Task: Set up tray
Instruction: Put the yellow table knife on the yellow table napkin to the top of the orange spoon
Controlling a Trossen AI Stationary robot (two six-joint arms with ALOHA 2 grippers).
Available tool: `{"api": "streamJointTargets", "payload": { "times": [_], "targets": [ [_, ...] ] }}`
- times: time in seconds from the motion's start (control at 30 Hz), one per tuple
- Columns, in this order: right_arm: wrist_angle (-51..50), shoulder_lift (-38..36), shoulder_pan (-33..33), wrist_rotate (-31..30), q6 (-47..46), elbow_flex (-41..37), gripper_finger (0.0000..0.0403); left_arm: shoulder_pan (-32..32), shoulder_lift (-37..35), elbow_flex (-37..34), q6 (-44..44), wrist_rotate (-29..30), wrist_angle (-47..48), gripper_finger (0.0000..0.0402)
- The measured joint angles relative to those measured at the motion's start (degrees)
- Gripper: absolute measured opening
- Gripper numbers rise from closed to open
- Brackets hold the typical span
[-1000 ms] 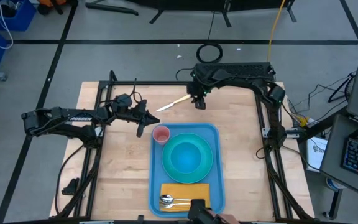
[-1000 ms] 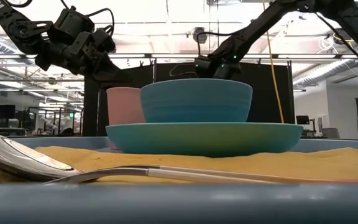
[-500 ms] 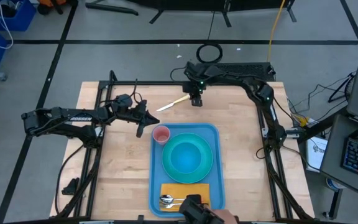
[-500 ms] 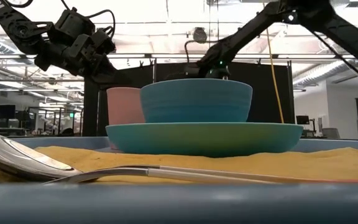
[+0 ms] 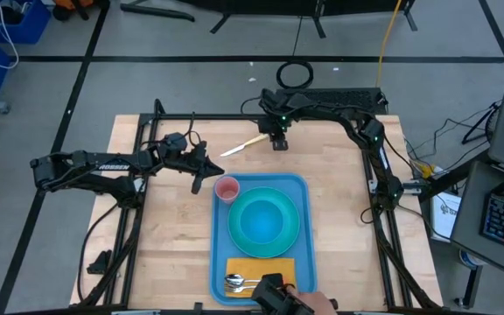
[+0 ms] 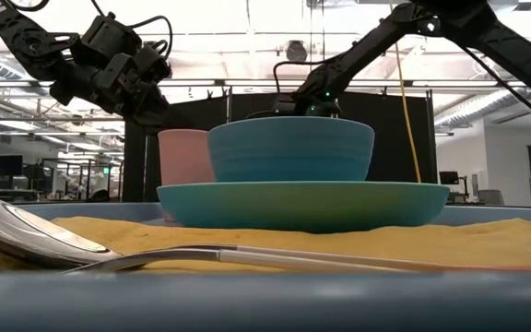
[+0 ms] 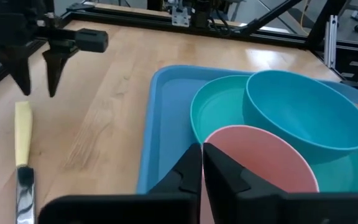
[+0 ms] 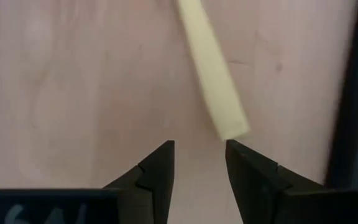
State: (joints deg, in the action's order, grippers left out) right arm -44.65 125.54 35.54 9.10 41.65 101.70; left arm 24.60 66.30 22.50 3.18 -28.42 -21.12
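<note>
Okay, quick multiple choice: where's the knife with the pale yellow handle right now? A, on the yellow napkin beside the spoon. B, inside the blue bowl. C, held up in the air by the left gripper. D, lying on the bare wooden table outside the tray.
D: the knife lies flat on the wooden table beyond the tray, just ahead of the open right gripper.

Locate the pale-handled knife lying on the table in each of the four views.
High view: knife lies on bare wood beyond the tray's far edge, its handle end beside the right gripper.
Low view: not visible; the dishes block it.
Left wrist view: knife at the picture's left edge, below the right gripper.
Right wrist view: only the handle, just ahead of the open gripper.
Shared landmark: the right gripper.
</note>
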Motion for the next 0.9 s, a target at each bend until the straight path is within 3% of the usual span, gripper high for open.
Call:
{"api": "streamJointTargets", "payload": {
  "times": [0.13,0.27,0.43,0.63,0.9],
  "targets": [
    [1.3,-0.4,0.1,-0.2,-0.2,0.1,0.0138,0.0,0.0,0.0,0.1,0.0,0.0,0.0004],
    [1.2,-0.3,0.1,-1.8,0.4,0.1,0.0146,0.0,0.0,0.0,0.1,0.0,0.0,0.0016],
    [2.2,-0.3,0.0,-1.7,0.7,0.1,0.0173,0.0,0.0,0.0,0.2,0.0,0.0,0.0027],
    [4.5,-0.3,0.0,-1.5,1.1,0.1,0.0203,0.0,0.0,0.0,0.2,0.0,0.0,0.0006],
    [5.3,0.4,0.0,-1.4,1.1,0.1,0.0200,0.0,0.0,0.0,0.3,0.0,0.0,0.0025]
  ]
}}
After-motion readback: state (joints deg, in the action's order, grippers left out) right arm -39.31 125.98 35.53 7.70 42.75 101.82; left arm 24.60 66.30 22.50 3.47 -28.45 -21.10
